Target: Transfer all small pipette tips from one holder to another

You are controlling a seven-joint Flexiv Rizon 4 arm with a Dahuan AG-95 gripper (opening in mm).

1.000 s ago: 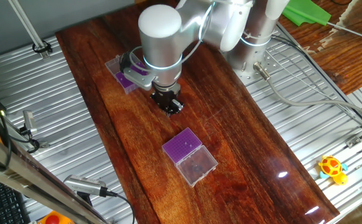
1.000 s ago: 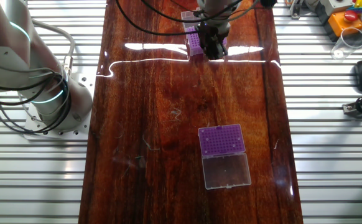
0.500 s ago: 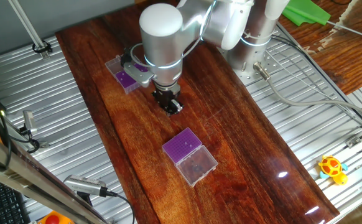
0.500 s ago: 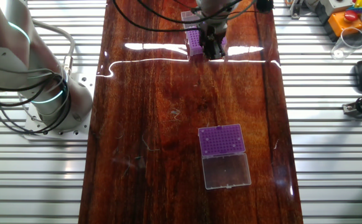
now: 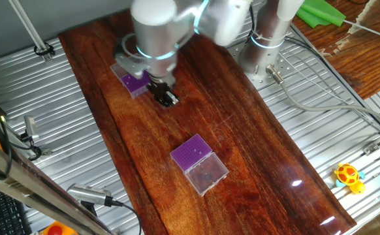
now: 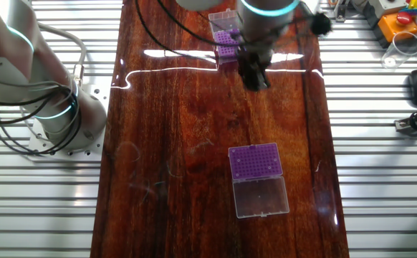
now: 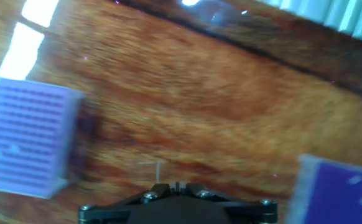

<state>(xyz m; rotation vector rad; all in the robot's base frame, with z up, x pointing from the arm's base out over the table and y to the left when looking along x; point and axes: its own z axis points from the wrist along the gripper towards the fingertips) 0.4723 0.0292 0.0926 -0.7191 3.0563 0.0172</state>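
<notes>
On the dark wooden surface, items as follows.

Item 1: holder of purple pipette tips with its clear lid hinged open, lying near the middle of the surface. The purple grid faces up; the transparent lid lies flat beside it, touching along one edge. In the hand view a purple grid block shows at left, blurred.

Item 2: second holder, purple with a clear case, at the far end of the surface, well apart from item 1. The arm partly covers it in one fixed view. A blue-purple corner enters the hand view at lower right; too blurred to tell which holder is which.

Item 3: gripper, dark, pointing down over bare wood just beside the second holder, between the two holders but much closer to the far one. State of the jaws: closed; the fingertips are small and dark in both fixed views, and the hand view is motion-blurred. Whether a tip is held cannot be told.

Item 4: yellow toy on the metal slats at the right edge.
</notes>
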